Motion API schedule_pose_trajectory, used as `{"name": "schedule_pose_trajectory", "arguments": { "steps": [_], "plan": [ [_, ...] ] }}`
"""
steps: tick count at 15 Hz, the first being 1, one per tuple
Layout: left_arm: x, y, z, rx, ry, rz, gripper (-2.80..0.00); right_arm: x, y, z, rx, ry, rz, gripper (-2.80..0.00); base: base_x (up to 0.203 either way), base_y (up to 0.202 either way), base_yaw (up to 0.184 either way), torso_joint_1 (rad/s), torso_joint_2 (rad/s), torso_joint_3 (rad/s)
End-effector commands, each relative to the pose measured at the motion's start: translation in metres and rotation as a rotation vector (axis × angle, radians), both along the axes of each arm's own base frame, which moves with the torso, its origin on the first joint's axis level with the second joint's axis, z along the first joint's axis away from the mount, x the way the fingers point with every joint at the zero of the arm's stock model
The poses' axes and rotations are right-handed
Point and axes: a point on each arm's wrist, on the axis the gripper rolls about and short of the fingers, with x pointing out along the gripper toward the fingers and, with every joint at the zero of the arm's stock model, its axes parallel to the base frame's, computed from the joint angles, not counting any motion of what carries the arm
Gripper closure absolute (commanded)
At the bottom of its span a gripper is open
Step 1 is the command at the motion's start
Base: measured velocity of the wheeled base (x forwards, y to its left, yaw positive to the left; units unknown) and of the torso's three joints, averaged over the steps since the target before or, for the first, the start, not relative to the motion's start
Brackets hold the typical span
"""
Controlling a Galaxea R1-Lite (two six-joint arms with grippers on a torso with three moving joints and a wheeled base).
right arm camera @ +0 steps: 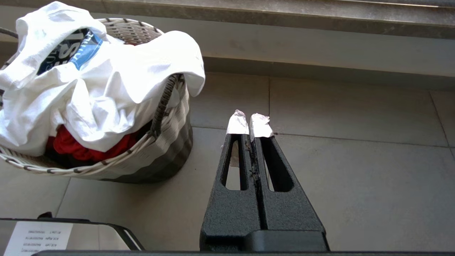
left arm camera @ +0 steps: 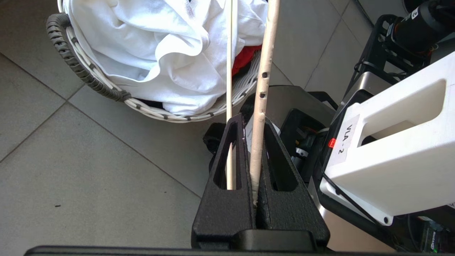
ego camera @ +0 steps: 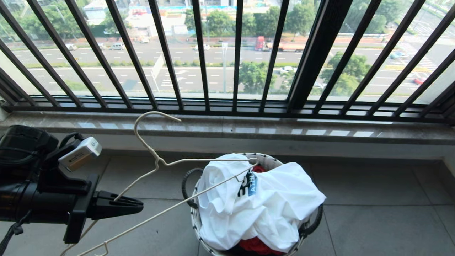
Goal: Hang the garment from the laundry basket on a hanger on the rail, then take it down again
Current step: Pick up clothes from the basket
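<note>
Garment (ego camera: 263, 202) lies heaped in the laundry basket (ego camera: 193, 217); left gripper (ego camera: 137, 204), jaws clenched on the hanger (ego camera: 156, 161), should thread its far end into the neckline, right gripper (right arm camera: 249, 122) clenched empty.

Left pincer (ego camera: 137, 204) clamped level; right pincer (right arm camera: 250, 122) closed, empty.

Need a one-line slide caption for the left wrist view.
Left gripper shut on the wire hanger, above the laundry basket holding the white T-shirt over a red garment.
</note>
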Motion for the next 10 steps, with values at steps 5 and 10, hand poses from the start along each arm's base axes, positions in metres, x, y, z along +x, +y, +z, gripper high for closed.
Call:
{"name": "schedule_pose_trajectory", "arguments": {
  "steps": [5,10],
  "plan": [
    [-0.003,-0.0001,0.0018,-0.004,-0.011,-0.005,0.0,0.0,0.0,0.0,0.0,0.0,0.001,0.0,0.0,0.0,0.0,0.004,0.0,-0.2],
    [-0.0071,0.0064,0.006,-0.04,-0.022,0.012,0.0,0.0001,0.0,0.0,0.0,0.001,0.001,0.0,0.0,0.0,0.0,0.002,0.0,-0.076]
  ]
}}
